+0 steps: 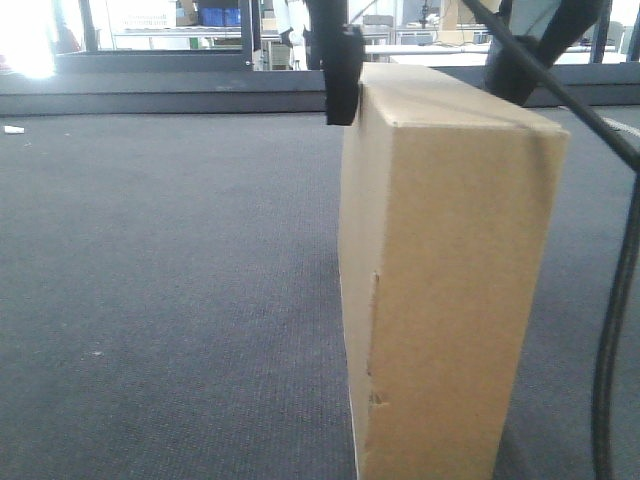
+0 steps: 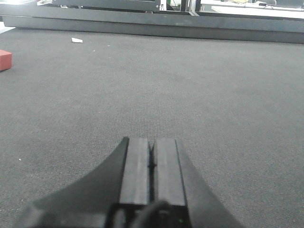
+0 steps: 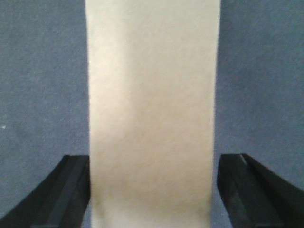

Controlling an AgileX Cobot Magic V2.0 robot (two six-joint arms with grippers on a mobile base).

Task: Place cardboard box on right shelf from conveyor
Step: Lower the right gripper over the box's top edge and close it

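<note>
Industrial workshop or logistics test hall indicated. A wide grey ribbed conveyor (image 1: 170,280) is seen, bounded at the far side by a dark rail (image 1: 150,95). Beyond it, metal racking (image 1: 180,38) with blue bins (image 1: 220,16) and work tables (image 1: 430,48) are noted.

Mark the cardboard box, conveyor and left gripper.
cardboard box (image 1: 450,300): front view, camera-facing face.
conveyor (image 1: 160,300): front view, bare belt left of the box.
left gripper (image 2: 152,142): left wrist view, seam between shut fingertips.

The left gripper (image 2: 152,159) points forward, level, its two fingers pressed flat together. The right gripper (image 3: 152,190) points down, fingers (image 3: 71,190) spread wide either side of the cardboard box (image 3: 152,95); contact is unclear.
</note>
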